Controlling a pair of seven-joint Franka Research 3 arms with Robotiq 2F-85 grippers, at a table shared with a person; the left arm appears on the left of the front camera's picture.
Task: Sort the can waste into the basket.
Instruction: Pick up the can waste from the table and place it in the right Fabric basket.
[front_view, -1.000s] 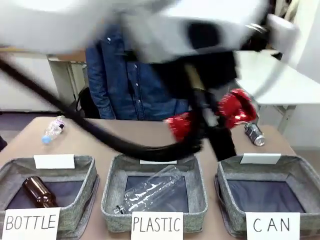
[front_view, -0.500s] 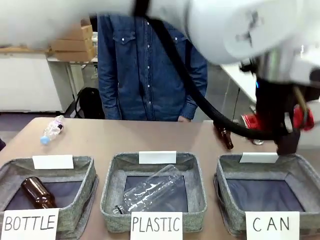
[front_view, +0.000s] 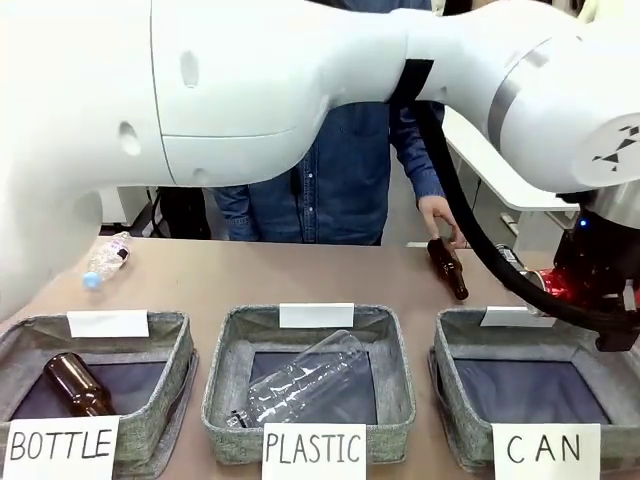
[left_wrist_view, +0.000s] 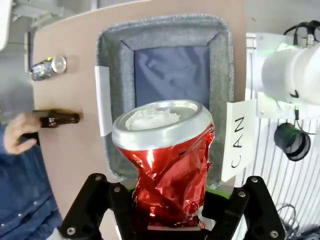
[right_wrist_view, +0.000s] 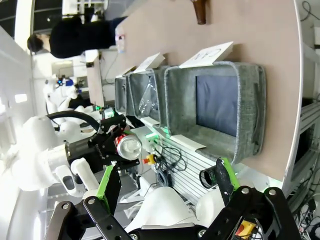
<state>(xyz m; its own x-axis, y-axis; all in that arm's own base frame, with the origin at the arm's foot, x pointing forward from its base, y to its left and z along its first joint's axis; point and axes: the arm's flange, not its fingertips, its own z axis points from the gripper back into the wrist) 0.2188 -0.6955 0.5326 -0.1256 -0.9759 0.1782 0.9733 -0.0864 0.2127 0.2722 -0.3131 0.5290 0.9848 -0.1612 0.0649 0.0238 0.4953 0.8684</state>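
Tan table (front_view: 300, 275) is carrying three grey baskets along the robot's edge, with a person standing at the far side.

Closest in, the left gripper (left_wrist_view: 170, 212) is pinching the red can (left_wrist_view: 167, 165) low on its crumpled body. The jaws are pressing in from both sides and the silver end is pointing away from the wrist. Just past that end the CAN basket (left_wrist_view: 114, 55) is lying open, its dark floor bare, its sign (left_wrist_view: 239, 140) hanging on the wall nearest the robot. From the front, the gripper is hanging by the basket's far right rim, not over the middle.

Step in hand, as I'm reading it: the drop. Doing it well is looking like a matter of sliding the can inward until the floor is sitting squarely beneath it, sinking to about rim height, then spreading the jaws fully. A dented can may be clinging to one pad, so a pause before lifting seems wise. Letting go from high up is risking a bounce off the soft wall.

Off to the side, the right gripper (right_wrist_view: 167, 182) is idling with jaws spread wide, holding nothing, well apart from the baskets.

Farther out, the dark can (left_wrist_view: 47, 68) is lying on its side on bare table beyond the basket, waiting its turn. Near it the person's hand (left_wrist_view: 20, 137) is touching a brown bottle (left_wrist_view: 60, 119); the next reach will be needing to stay clear of both.
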